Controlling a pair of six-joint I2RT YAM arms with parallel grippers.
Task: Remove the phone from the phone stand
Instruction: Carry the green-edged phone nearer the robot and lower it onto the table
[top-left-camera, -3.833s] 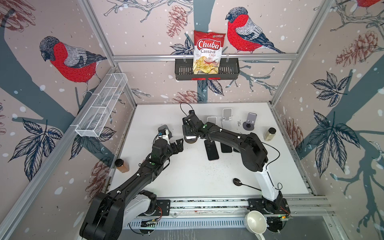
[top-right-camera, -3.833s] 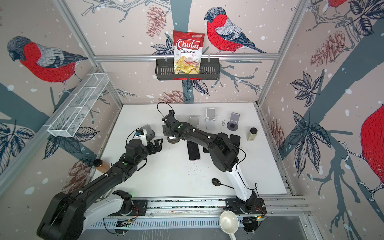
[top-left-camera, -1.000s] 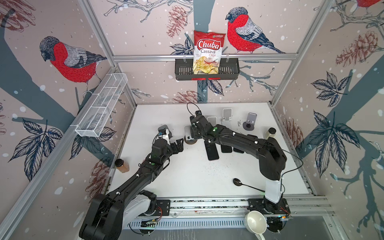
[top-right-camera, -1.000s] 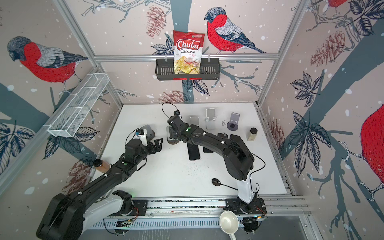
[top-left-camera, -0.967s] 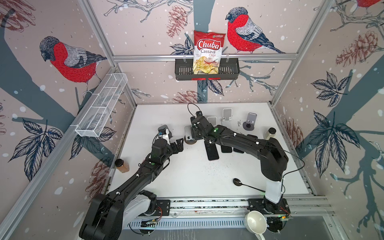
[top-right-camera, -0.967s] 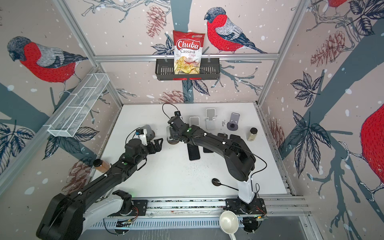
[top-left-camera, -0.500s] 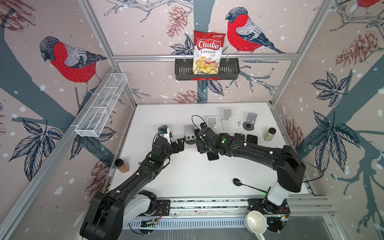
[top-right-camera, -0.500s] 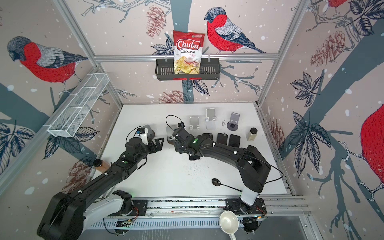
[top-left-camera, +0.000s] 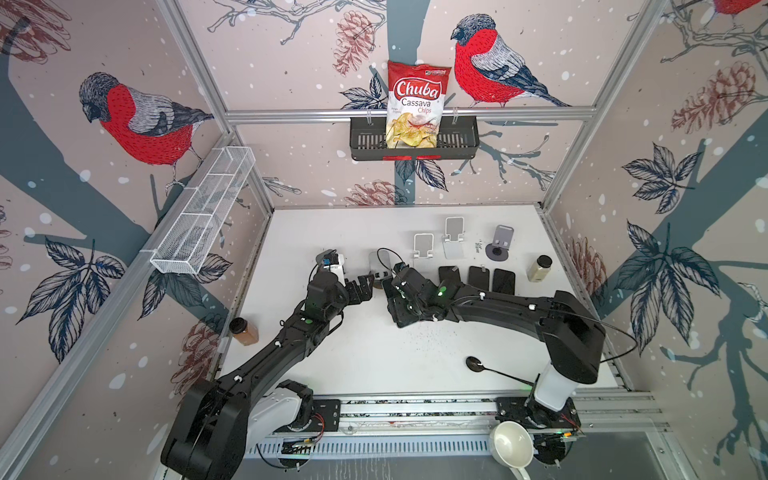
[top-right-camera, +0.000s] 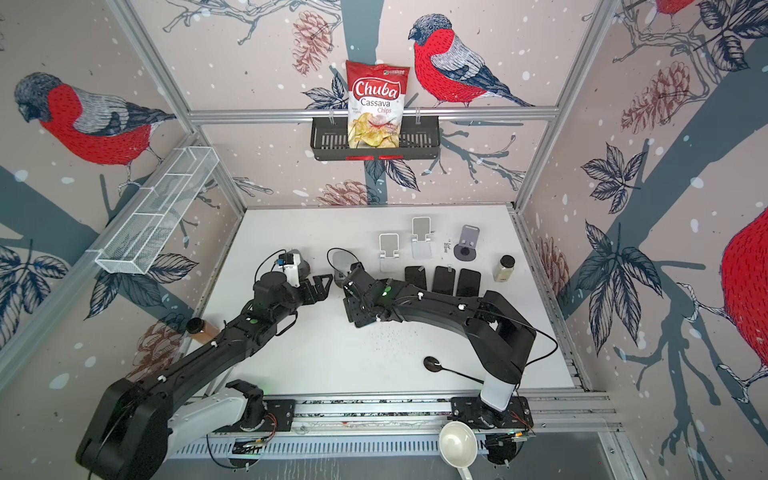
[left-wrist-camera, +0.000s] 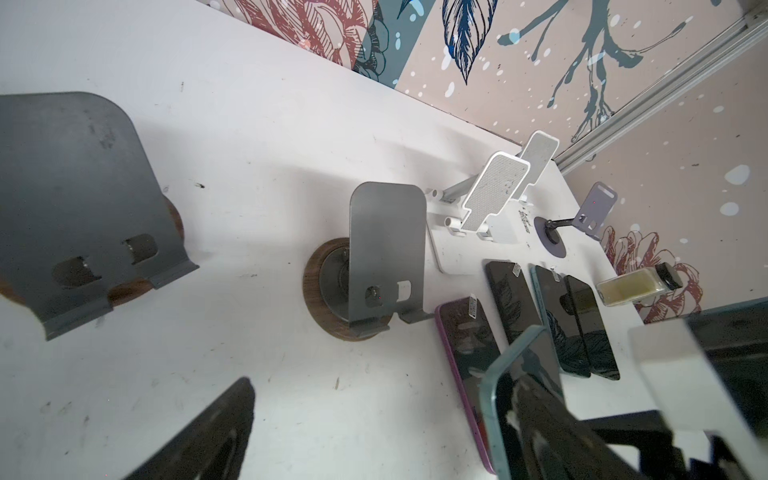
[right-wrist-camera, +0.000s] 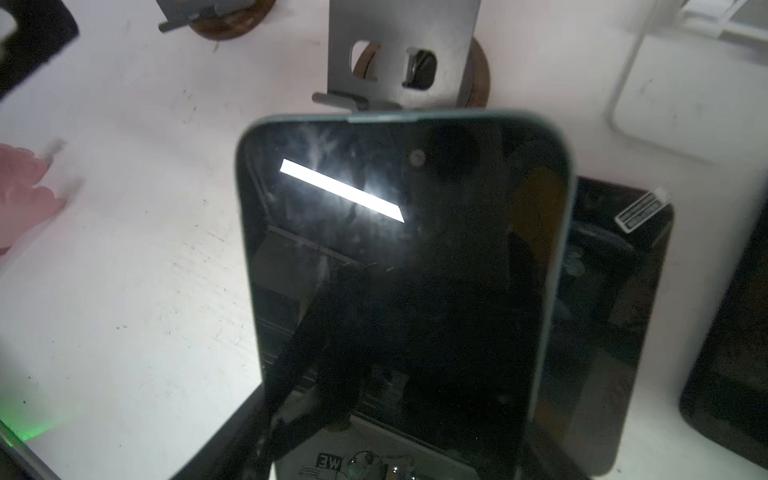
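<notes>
Pinching the teal-edged phone (right-wrist-camera: 407, 270) by its lower end, the right fingers (left-wrist-camera: 540, 432) held it tilted, clear of the phone stand (right-wrist-camera: 403, 50); the left fingers (top-left-camera: 365, 286) hung spread, empty. A slipping grip could drop it onto the purple phone (left-wrist-camera: 461, 345) on the bench beneath, whose colour only the left wrist view showed.

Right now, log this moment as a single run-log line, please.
stage: phone off stand | right gripper: shut on phone, held tilted above table | left gripper: open, empty, near stand | stand: empty, upright
</notes>
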